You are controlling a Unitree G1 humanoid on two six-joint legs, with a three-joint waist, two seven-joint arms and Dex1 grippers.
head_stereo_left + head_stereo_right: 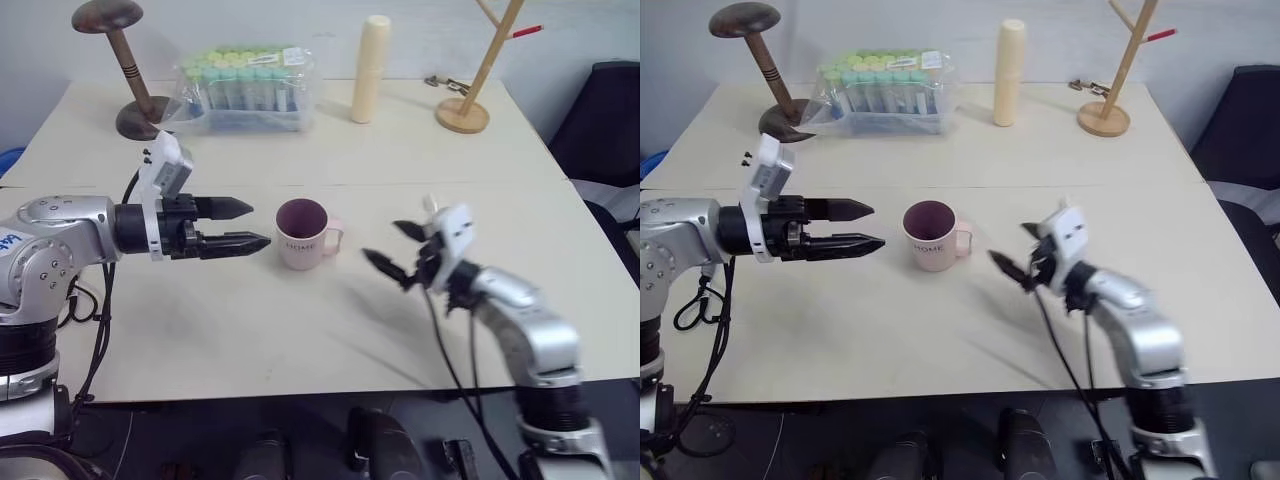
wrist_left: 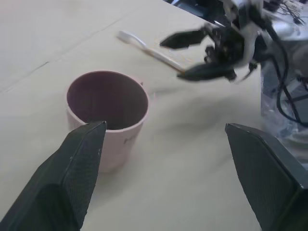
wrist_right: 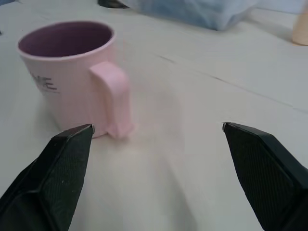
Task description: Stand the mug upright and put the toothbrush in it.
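Observation:
The pale pink mug (image 1: 303, 236) stands upright in the middle of the table, its dark maroon inside showing and its handle turned toward the right arm. My left gripper (image 1: 258, 225) hovers open just left of the mug, fingers pointing at it, nothing between them. My right gripper (image 1: 382, 241) is open and empty a short way to the mug's right, clear of the handle (image 3: 114, 96). In the left wrist view the cream-white toothbrush (image 2: 144, 45) lies flat on the table beyond the mug, its far end hidden behind the right gripper (image 2: 192, 53).
Along the table's back edge stand a wooden hat stand (image 1: 125, 70), a clear bag of capped tubes (image 1: 245, 88), a tall cream cylinder (image 1: 369, 68) and a wooden rack (image 1: 470, 100). A seam (image 1: 300, 186) runs across the table behind the mug.

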